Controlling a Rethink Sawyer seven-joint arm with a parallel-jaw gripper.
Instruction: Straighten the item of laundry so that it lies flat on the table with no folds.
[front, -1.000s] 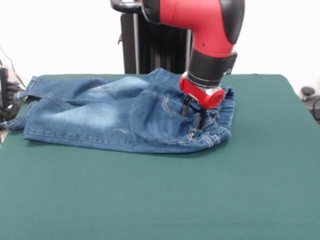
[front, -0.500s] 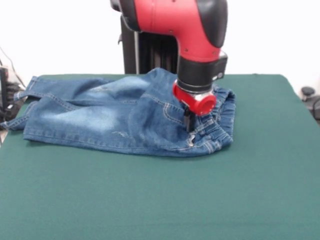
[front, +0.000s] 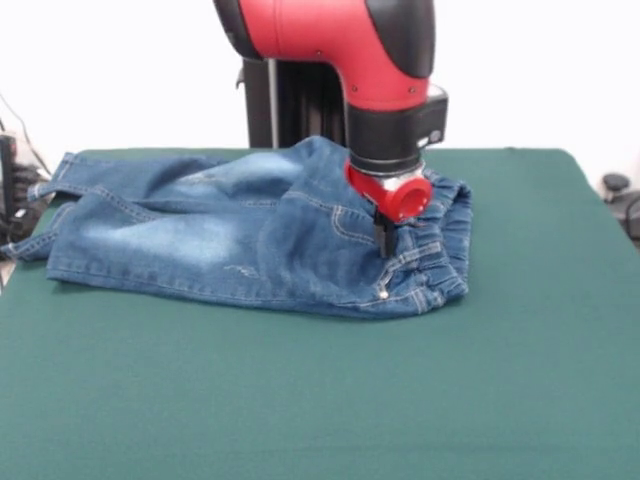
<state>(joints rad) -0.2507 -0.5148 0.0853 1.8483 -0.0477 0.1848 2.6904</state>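
The item of laundry (front: 220, 235), a small pair of blue jeans, lies across the left and middle of the green table (front: 320, 400). Its legs point left and reach the table's left edge. The elastic waistband (front: 440, 250) is bunched and rumpled at the right, and the seat is folded over near the top. My gripper (front: 383, 240) comes down from the red arm onto the jeans just left of the waistband. Its dark fingers stand together and pinch the denim there.
Dark equipment and cables (front: 10, 180) sit just off the table's left edge by the leg ends. A black object (front: 620, 195) shows beyond the right edge. Bare green tabletop stretches in front of and to the right of the jeans.
The arm has shifted left and toward the front. The fingers that stood apart on the denim have come together, and the waistband end has been dragged slightly forward.
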